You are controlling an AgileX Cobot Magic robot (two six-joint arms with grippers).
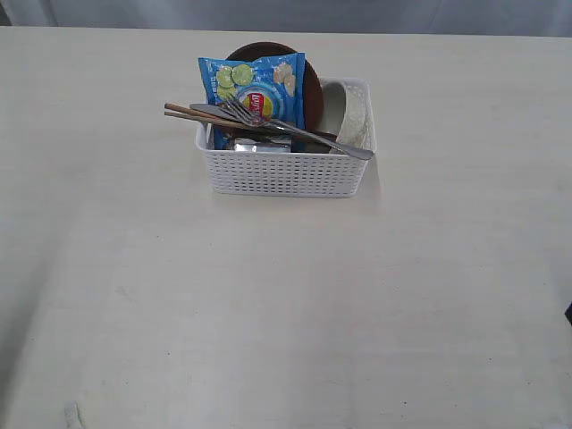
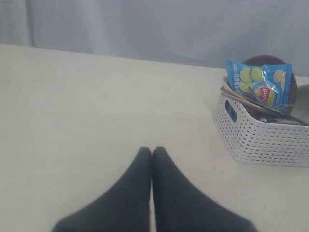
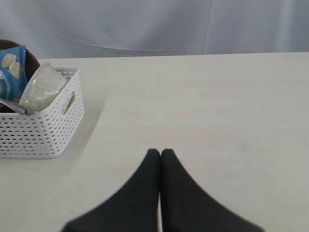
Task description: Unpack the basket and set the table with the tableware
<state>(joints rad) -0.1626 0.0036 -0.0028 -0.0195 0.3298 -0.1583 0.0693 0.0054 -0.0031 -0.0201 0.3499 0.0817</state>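
Left claw (image 2: 152,151): fingers pressed together, holding nothing, well above bare surface (image 1: 286,313), well apart from the basket (image 1: 286,174). Basket sits at the far middle of the surface, fully loaded; nothing unpacked yet.

Contents, left to right:
- chopsticks (image 1: 192,113): tips overhang the left rim. Light, stiff, thin, likely to roll. Pinch the overhanging ends.
- knife (image 1: 204,110) and fork (image 1: 239,111): lie diagonally across the top, one handle resting on the front right rim. Slick steel, so grab mid-handle, crosswise.
- chips bag (image 1: 255,85): upright, not tableware. Soft and crinkly; it may topple once the cutlery goes.
- cup (image 1: 259,145): shiny steel, low under the cutlery, mostly hidden. Probably light and slippery; take it by the rim wall.
- plate (image 1: 311,89): brown, on edge behind the bag. Pinch its top edge.
- bowl (image 1: 353,116): pale, on its side against the right wall. Possibly fragile; grip the rim.

Spoon: cannot make it out.

Right claw (image 3: 160,152): fingers together, empty, over bare surface right of the basket.
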